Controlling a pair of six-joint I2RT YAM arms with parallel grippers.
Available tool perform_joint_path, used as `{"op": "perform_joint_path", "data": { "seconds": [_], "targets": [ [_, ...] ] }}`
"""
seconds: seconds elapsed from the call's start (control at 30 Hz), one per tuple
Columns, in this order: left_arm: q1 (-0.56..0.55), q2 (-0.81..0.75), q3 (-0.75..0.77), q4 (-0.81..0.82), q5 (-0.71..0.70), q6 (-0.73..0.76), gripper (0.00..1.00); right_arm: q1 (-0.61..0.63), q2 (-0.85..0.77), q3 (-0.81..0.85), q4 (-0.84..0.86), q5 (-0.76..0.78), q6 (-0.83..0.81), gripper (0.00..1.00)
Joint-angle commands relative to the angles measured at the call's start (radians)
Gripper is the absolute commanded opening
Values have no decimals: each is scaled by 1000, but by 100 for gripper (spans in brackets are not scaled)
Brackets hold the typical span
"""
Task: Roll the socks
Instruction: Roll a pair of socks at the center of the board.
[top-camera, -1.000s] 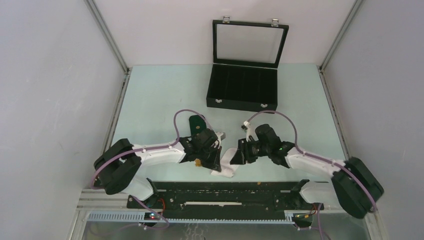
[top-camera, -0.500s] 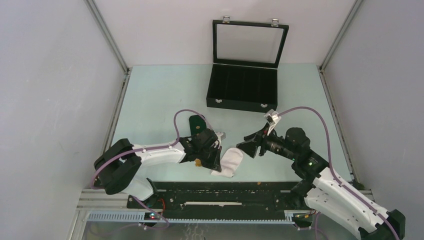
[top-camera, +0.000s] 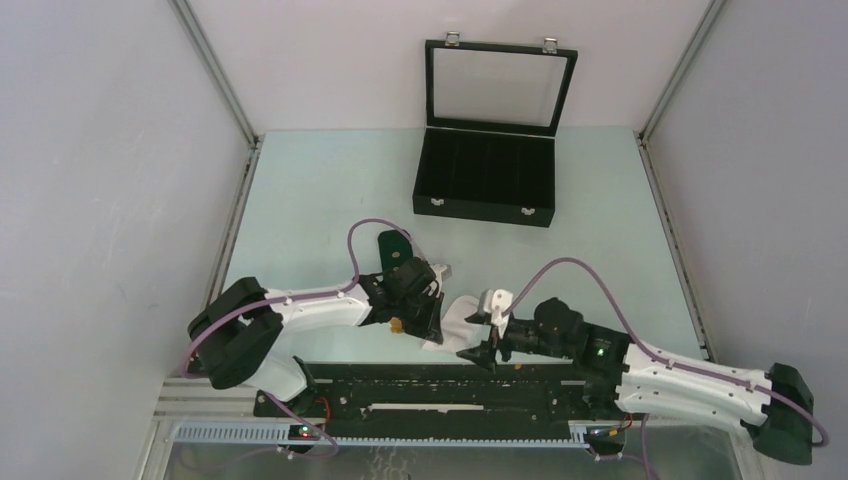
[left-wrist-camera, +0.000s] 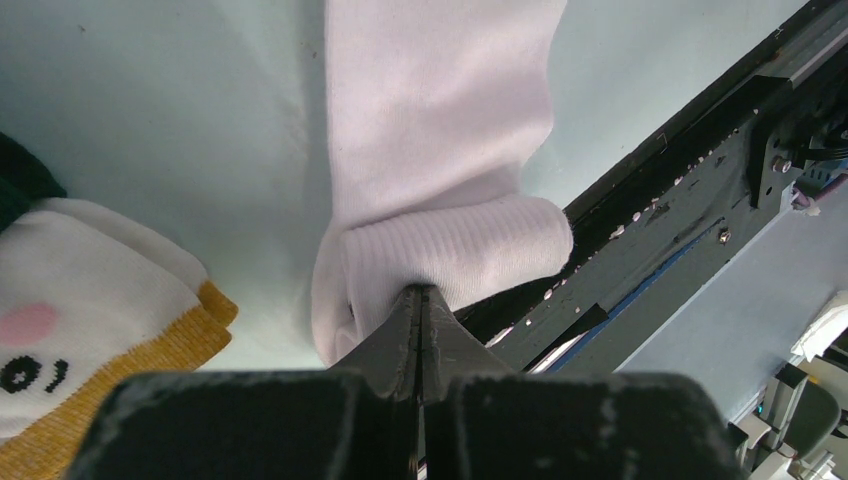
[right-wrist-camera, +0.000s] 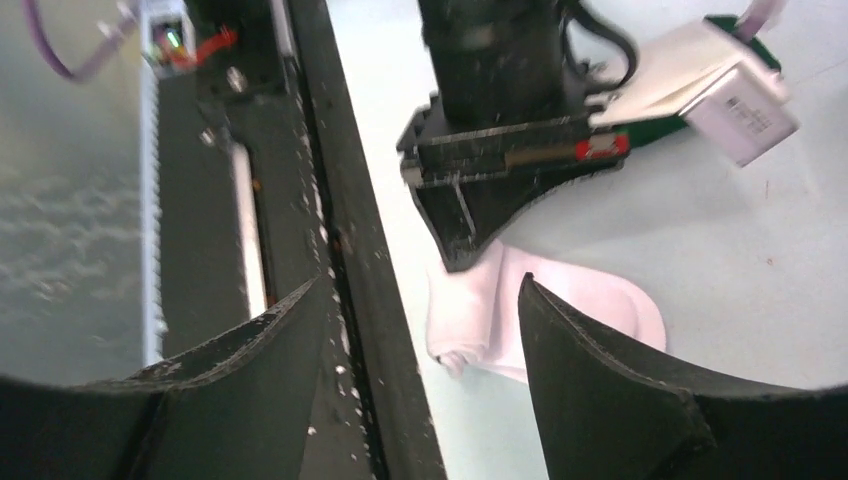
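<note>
Left fingers clamped on rolled cuff of white sock, right fingers spread apart near it, face-printed sock just beside.

Low in the overhead view's centre, the left gripper is pinched shut, facing the outstretched right arm's gripper, jaws spread.

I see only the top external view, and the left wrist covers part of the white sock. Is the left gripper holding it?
Observer: Yes. The left wrist view shows the left gripper shut on the folded-over end of the white sock.
Operator: Does the right gripper hold something?
Observer: No. Its wrist view shows the right gripper open and empty, with the sock lying ahead of it, untouched.
Operator: Where is the other sock?
Observer: Beside the white one, apart from it. The patterned sock has a white end with an orange band.
</note>
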Motion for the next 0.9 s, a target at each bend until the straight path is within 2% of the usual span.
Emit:
{"op": "perform_joint_path", "data": {
  "seconds": [0.0,0.33,0.57,0.87],
  "targets": [
    [-11,33,-16,25,-50,21,0,101,65,-16,42,189,-250,75],
    [-11,50,-15,29,-29,30,0,297,306,-11,94,425,-486,75],
    [-12,57,-16,33,-21,37,0,327,409,8,160,454,-532,69],
    [-11,54,-19,34,-20,38,0,346,507,29,180,433,-537,56]
  ]
}}
